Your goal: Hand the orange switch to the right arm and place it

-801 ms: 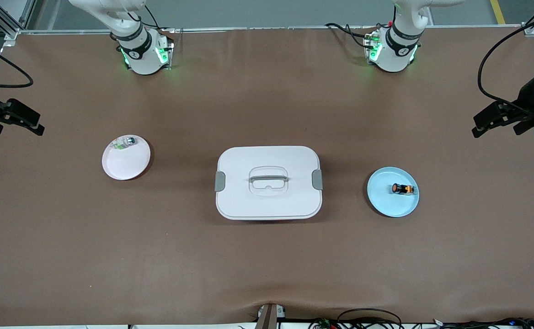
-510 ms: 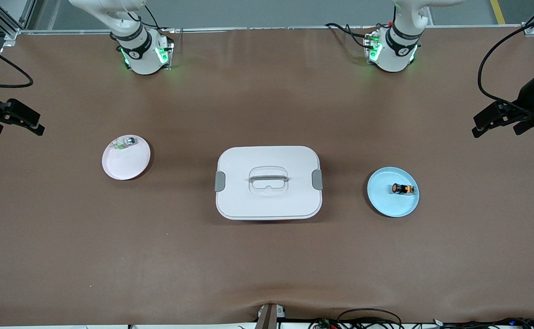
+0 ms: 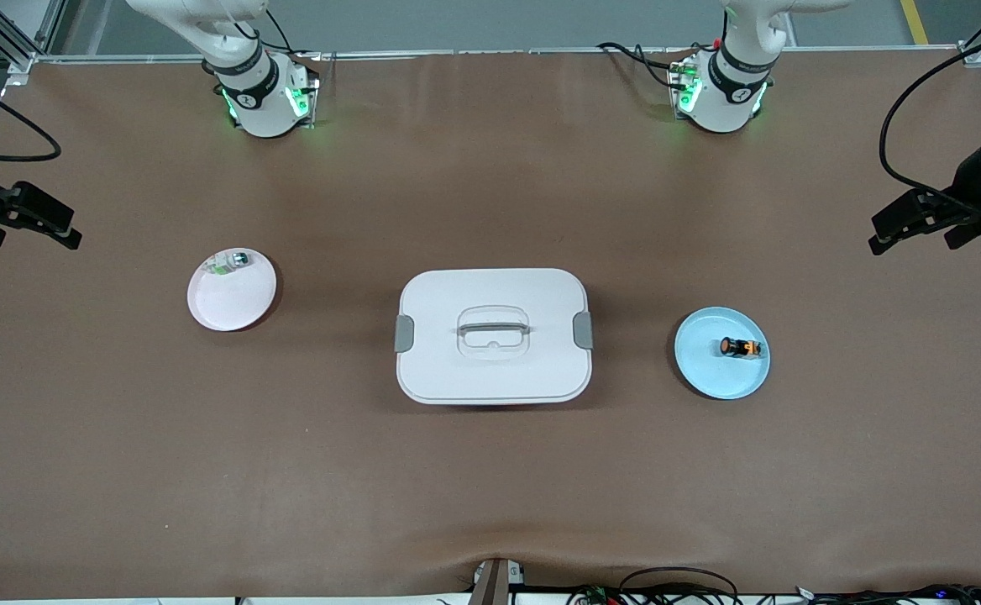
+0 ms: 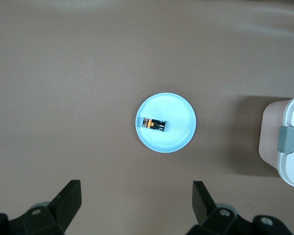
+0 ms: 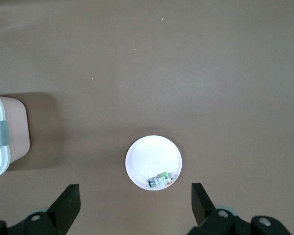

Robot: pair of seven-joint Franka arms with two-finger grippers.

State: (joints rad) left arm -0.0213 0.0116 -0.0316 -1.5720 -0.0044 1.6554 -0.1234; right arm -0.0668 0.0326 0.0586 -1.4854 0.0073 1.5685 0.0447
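Grippers — both black, two-fingered, jaws apart and empty. Left gripper point(image 3: 919, 223) hangs at the right edge of the front view; right gripper point(image 3: 24, 217) at its left edge, waiting. Tiny black cylindrical orange switch point(image 3: 740, 346) lies on its side on the round pale-blue plate point(image 3: 700, 370), lower in the frame than the left gripper and well apart from it. Risk, as judged: a small round body may roll or squirt from the fingers if pinched off-centre, or the plate may shift. White lidded box point(image 3: 493, 336) centre frame; pale pink round plate point(image 3: 234, 302) carrying a clear-and-green switch point(image 3: 228, 262) toward the right arm's end.
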